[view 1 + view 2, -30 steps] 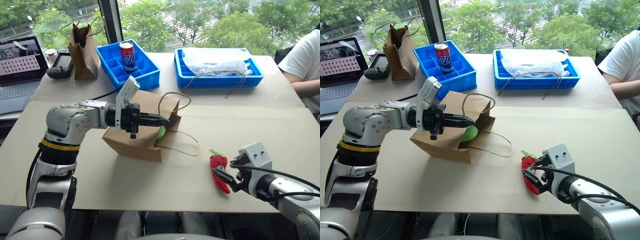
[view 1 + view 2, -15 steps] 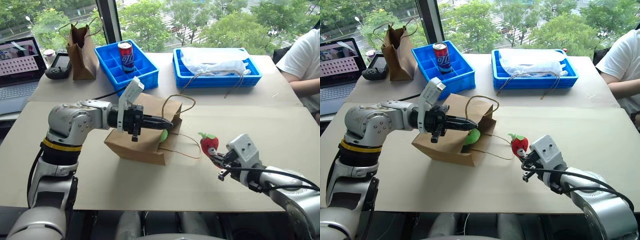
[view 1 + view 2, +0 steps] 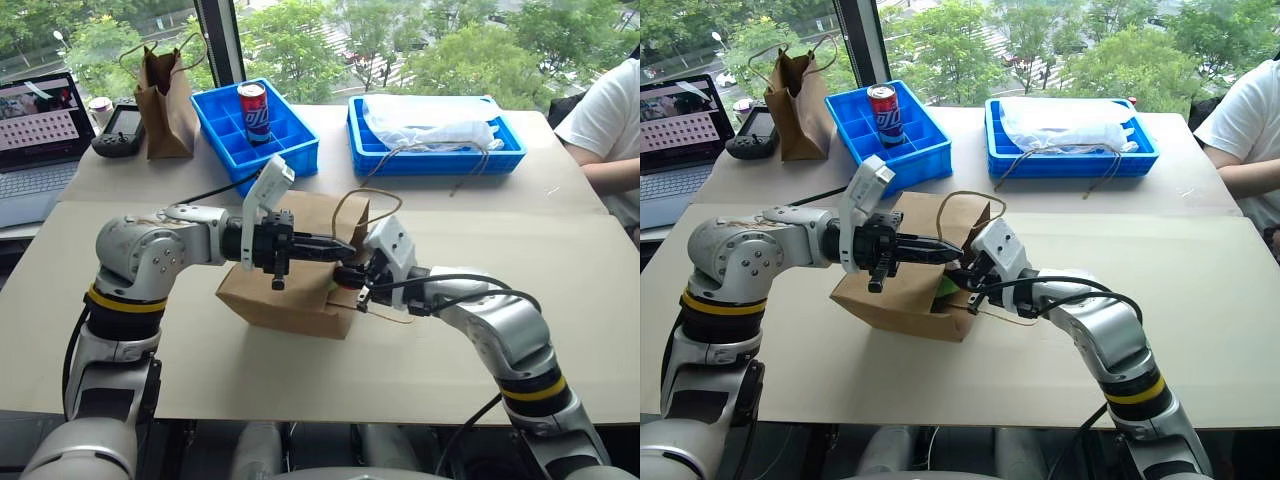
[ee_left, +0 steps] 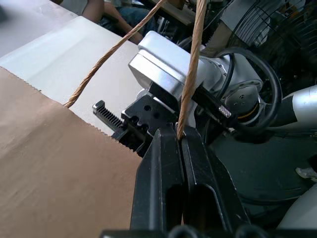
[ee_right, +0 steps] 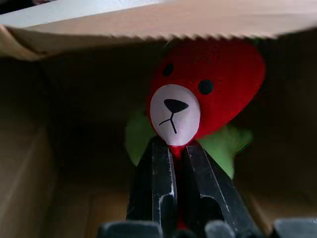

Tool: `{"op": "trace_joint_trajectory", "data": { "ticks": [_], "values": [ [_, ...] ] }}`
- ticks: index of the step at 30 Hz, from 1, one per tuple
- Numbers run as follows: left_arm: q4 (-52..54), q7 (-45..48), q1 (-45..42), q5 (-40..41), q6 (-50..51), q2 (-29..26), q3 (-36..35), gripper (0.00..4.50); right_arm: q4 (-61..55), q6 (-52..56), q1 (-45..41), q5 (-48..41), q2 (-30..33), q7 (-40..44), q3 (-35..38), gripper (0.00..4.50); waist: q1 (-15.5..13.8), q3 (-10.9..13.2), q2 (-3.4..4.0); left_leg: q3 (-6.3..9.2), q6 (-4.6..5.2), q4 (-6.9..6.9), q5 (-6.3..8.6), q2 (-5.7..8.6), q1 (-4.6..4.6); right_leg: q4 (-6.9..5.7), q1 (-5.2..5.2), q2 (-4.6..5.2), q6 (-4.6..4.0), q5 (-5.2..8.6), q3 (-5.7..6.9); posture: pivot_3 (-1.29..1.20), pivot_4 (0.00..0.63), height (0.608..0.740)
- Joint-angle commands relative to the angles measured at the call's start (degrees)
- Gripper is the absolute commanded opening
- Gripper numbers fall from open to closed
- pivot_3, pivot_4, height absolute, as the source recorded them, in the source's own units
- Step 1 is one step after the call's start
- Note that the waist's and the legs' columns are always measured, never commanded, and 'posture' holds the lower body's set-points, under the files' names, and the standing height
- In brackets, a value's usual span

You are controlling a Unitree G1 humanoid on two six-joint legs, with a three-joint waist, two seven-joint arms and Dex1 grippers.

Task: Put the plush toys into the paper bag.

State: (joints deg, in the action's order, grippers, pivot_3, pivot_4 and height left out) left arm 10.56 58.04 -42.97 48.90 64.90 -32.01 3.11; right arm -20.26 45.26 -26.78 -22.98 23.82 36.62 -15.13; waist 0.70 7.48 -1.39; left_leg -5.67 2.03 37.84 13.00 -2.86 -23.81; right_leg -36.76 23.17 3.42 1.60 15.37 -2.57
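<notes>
- The right gripper (image 5: 173,148) is closed on the red chili toy (image 5: 208,94), pinching its lower edge.
- The toy's face looks back along the fingers.
- Green plush (image 5: 223,146) shows just behind the toy.
- Brown paper bag (image 5: 25,163) walls surround them.

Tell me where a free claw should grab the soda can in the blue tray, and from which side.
Grip the soda can round its upper body, coming straight down from above. It stands upright in a compartment of the divided blue tray, whose walls block its lower sides, and only its top half rises clear of them.
</notes>
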Motion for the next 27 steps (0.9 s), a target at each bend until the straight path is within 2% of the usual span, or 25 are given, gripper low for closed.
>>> {"op": "trace_joint_trajectory", "data": {
  "ticks": [1, 5, 7, 8, 9, 12, 17, 20, 22, 24, 27],
  "values": [
    [2.23, -0.16, -0.08, 1.12, -0.44, -0.32, -0.81, 0.0, 3.39, -3.14, -2.19, -1.18, -3.6, 1.96, 0.04, 0.82, -0.17, 0.0, 0.0, 0.0, 0.0, 0.0, 0.0, 0.02, -0.02, 0.01, 0.01, 0.02, 0.0, 0.0, 0.0, 0.0, 0.15, 0.724],
    [2.4, -0.86, -0.01, 0.99, -0.91, -0.43, -0.9, 0.0, 3.12, -3.85, -0.89, -0.53, -4.21, 2.41, 0.28, 2.01, -0.47, 0.0, 0.0, 0.0, -0.01, 0.0, 0.0, 0.01, -0.05, -0.01, -0.03, 0.05, 0.0, 0.0, 0.04, 0.0, 0.15, 0.724],
    [2.44, -0.97, 0.41, 1.15, -0.96, -0.64, -1.04, 0.0, 0.0, -3.39, 2.13, -1.42, -2.71, 2.45, 2.22, 2.86, -0.45, 0.0, 0.01, 0.0, -0.01, 0.0, 0.0, 0.01, -0.06, -0.01, -0.01, 0.05, 0.0, 0.0, 0.04, 0.0, 0.15, 0.724],
    [2.46, -0.92, 0.61, 1.26, -0.97, -0.71, -1.08, 0.0, -1.72, -2.88, 3.85, -1.96, -1.82, 2.15, 3.61, 3.08, -0.51, 0.0, 0.01, 0.0, -0.01, -0.01, 0.0, 0.01, -0.06, 0.0, -0.01, 0.05, 0.0, 0.0, 0.04, 0.0, 0.15, 0.724],
    [2.46, -0.93, 0.74, 1.32, -1.01, -0.74, -1.09, 0.0, -3.15, -2.29, 5.27, -2.47, -1.16, 1.67, 4.91, 3.58, -0.58, 0.0, 0.01, 0.04, -0.01, -0.02, 0.0, 0.0, -0.06, -0.01, -0.02, 0.05, 0.0, 0.0, 0.08, 0.0, 0.15, 0.724],
    [1.98, -0.91, 0.73, 1.02, -1.51, -0.61, -0.8, 0.0, -7.14, -2.26, 9.33, -1.85, 2.23, 0.27, 9.05, 4.43, -0.52, 0.0, 0.01, 0.03, -0.02, -0.01, 0.0, 0.02, -0.06, 0.01, -0.01, 0.05, 0.0, 0.0, 0.05, 0.0, 0.15, 0.724],
    [1.56, -0.46, 0.64, 0.93, -1.96, -0.58, -0.33, 0.0, -14.61, -1.39, 17.54, -3.94, 10.85, 2.45, 18.77, 4.43, -0.56, 0.01, 0.01, 0.04, -0.07, -0.01, -0.04, 0.02, -0.01, 0.0, -0.04, 0.03, -0.01, 0.0, 0.04, 0.0, 0.15, 0.724],
    [1.17, -0.17, 0.48, 0.9, -2.2, -0.51, -0.1, 0.0, -15.93, -4.02, 21.85, -0.96, 16.51, 3.51, 20.76, 4.43, -0.61, 0.01, 0.0, 0.05, -0.07, 0.0, -0.04, 0.03, 0.0, 0.01, -0.05, 0.03, -0.01, 0.01, 0.03, 0.0, 0.15, 0.724],
    [0.82, -0.08, 0.3, 0.85, -2.33, -0.33, 0.04, 0.0, -15.04, -7.56, 24.2, 3.68, 20.29, 3.93, 18.2, 4.43, -0.51, 0.0, 0.01, 0.06, -0.07, 0.0, -0.04, 0.03, 0.0, 0.05, -0.07, 0.02, -0.01, 0.01, 0.03, 0.0, 0.15, 0.724],
    [0.59, -0.06, 0.11, 0.98, -2.31, -0.13, 0.0, 0.0, -13.46, -12.7, 24.94, 10.52, 23.02, 3.79, 12.01, 4.43, -0.24, 0.01, 0.0, 0.04, -0.07, 0.0, -0.04, 0.04, 0.02, 0.04, -0.06, 0.01, 0.0, 0.01, -0.03, 0.0, 0.15, 0.724],
    [0.54, -0.1, -0.11, 1.16, -2.15, -0.11, -0.12, 0.0, -10.25, -19.92, 22.41, 18.09, 21.42, 1.28, 4.97, 4.43, 0.23, 0.01, 0.0, 0.08, -0.06, 0.0, -0.05, 0.02, 0.05, 0.02, -0.06, -0.05, -0.03, 0.03, -0.04, 0.0, 0.15, 0.724]
  ]
}}
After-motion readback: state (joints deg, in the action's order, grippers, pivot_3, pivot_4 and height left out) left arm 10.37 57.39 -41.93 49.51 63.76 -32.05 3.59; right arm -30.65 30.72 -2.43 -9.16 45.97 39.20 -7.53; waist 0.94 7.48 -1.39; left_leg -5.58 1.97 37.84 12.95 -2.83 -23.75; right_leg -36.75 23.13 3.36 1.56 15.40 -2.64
